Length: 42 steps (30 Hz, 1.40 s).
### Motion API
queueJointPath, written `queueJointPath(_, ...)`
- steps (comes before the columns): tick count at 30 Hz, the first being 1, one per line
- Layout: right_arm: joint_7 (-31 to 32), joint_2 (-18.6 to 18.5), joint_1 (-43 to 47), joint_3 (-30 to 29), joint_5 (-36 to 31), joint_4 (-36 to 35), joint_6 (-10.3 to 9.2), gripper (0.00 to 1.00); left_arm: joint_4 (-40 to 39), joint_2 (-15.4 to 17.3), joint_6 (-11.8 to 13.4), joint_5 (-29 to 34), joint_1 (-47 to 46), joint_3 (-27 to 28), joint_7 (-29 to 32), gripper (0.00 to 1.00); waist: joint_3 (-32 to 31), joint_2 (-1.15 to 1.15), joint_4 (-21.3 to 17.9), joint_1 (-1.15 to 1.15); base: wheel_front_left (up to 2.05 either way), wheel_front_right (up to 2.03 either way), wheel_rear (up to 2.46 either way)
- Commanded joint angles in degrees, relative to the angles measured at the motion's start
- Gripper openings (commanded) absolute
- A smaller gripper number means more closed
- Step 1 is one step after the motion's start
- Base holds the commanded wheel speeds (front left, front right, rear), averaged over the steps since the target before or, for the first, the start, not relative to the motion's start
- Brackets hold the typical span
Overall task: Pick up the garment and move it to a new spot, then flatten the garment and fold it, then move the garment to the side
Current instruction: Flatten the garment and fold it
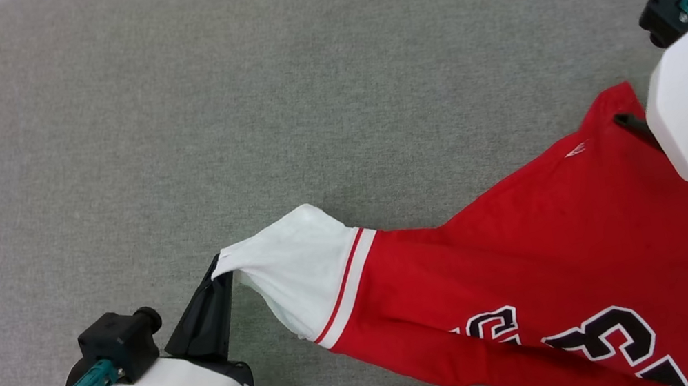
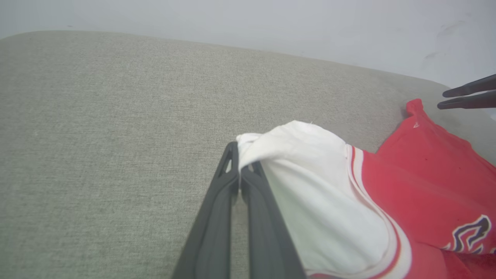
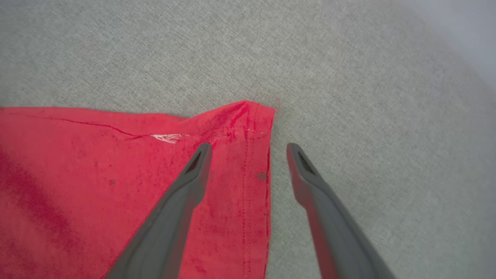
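While the left gripper (image 2: 240, 153) is pressed shut on the cuff of the white sleeve (image 1: 295, 278), lifting it slightly off the grey padded surface (image 1: 231, 100), the right gripper (image 3: 248, 149) is held with its fingers spread wide astride the red hem corner (image 3: 252, 116), one finger over the cloth and the other over bare padding. The garment (image 1: 534, 245), a red jersey T-shirt, is seen drawn out in a long diagonal across the near half of the surface, from the pinched sleeve towards the hem corner nearer the far right edge, with the far left corner left open. The flattening step is judged to be in hand, the shirt being held so far at only one of two opposite points. For the next move, the hem corner would probably need to be pinched by the right gripper, so that the cloth can be pulled taut and laid flat before any fold is made. It cannot be told whether the right fingers are touching the fabric. The chest lettering (image 1: 605, 331) and the lower body of the shirt are cut off at the bottom of the head view.
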Motion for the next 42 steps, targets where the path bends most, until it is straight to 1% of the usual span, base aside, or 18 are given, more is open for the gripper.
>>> queueJointPath(1,-0.78,0.83,-2.01,1.09,-0.17,2.38,-0.04,1.0,0.01,-0.42,-0.34,0.36,-0.96,-0.16,-0.13,0.0,1.46,0.0,1.04,-0.01,0.0,0.0,0.0)
queueJointPath(7,-4.08,2.31,-5.46,6.05,-0.74,13.29,-0.04,1.0,0.71,-1.33,-0.84,0.76,-2.49,-0.51,-0.38,0.0,3.77,0.0,2.51,-0.01,0.0,0.0,0.0)
queueJointPath(10,-5.08,2.76,-4.27,8.96,0.0,18.07,-0.05,1.0,1.2,-1.79,-1.09,0.91,-2.72,-0.72,-0.54,0.0,4.11,0.0,2.79,-0.01,0.0,0.0,0.0)
queueJointPath(13,-5.73,3.38,-3.09,11.54,2.07,20.57,-0.03,1.0,1.67,-1.98,-1.05,0.84,-2.65,-0.65,-0.68,0.0,3.9,0.0,2.51,-0.01,0.0,0.0,0.0)
queueJointPath(14,-6.05,3.42,-2.93,12.36,2.6,20.87,-0.02,0.56,1.82,-1.94,-0.98,0.73,-2.4,-0.57,-0.69,0.0,3.7,0.0,2.23,-0.01,0.0,0.0,0.0)
queueJointPath(15,-6.82,3.32,-3.15,13.26,3.1,20.76,0.05,0.0,1.92,-1.85,-0.99,0.63,-2.18,-0.6,-0.69,0.0,3.47,0.0,1.95,-0.01,0.0,0.0,0.0)
queueJointPath(21,-14.12,2.48,-7.11,14.99,5.91,19.89,-0.05,0.0,2.84,-1.38,-1.29,0.34,-1.86,-0.83,-0.25,0.0,0.73,0.0,0.09,-0.01,0.0,0.0,0.0)
queueJointPath(22,-14.12,2.48,-7.11,14.99,5.91,19.89,-0.05,0.0,2.84,-1.38,-1.29,0.34,-1.86,-0.83,-0.25,0.0,0.73,0.0,0.09,-0.01,0.0,0.0,0.0)
queueJointPath(25,-19.34,2.09,-8.35,14.33,8.09,18.65,-0.06,0.0,3.2,-0.79,-1.35,0.63,-2.16,-0.99,0.07,0.0,-1.62,0.0,-0.53,-0.01,0.0,0.0,0.0)
queueJointPath(30,-26.61,0.33,-7.27,14.41,10.65,15.65,-0.06,0.0,2.72,0.76,-1.15,0.86,-2.31,-0.43,0.62,0.0,-6.07,0.0,-2.16,-0.01,0.0,0.0,0.0)
queueJointPath(37,-33.78,-2.72,-6.3,11.7,12.43,7.97,-0.06,0.0,-0.91,4.79,-0.76,2.49,-6.88,1.34,2.84,0.0,-10.72,0.0,-4.46,-0.01,0.0,0.0,0.0)
queueJointPath(39,-35.24,-3.23,-5.89,10.37,12.41,5.84,-0.05,0.0,-1.99,5.61,-0.44,2.74,-9.17,2.39,3.56,0.0,-11.73,0.0,-5.11,-0.01,0.0,0.0,0.0)
queueJointPath(42,-36.59,-3.67,-5.75,7.65,11.87,2.71,-0.06,0.0,-2.87,6.42,-0.71,3.35,-12.85,3.46,4.76,0.0,-12.93,0.0,-5.96,-0.01,0.0,0.0,0.0)
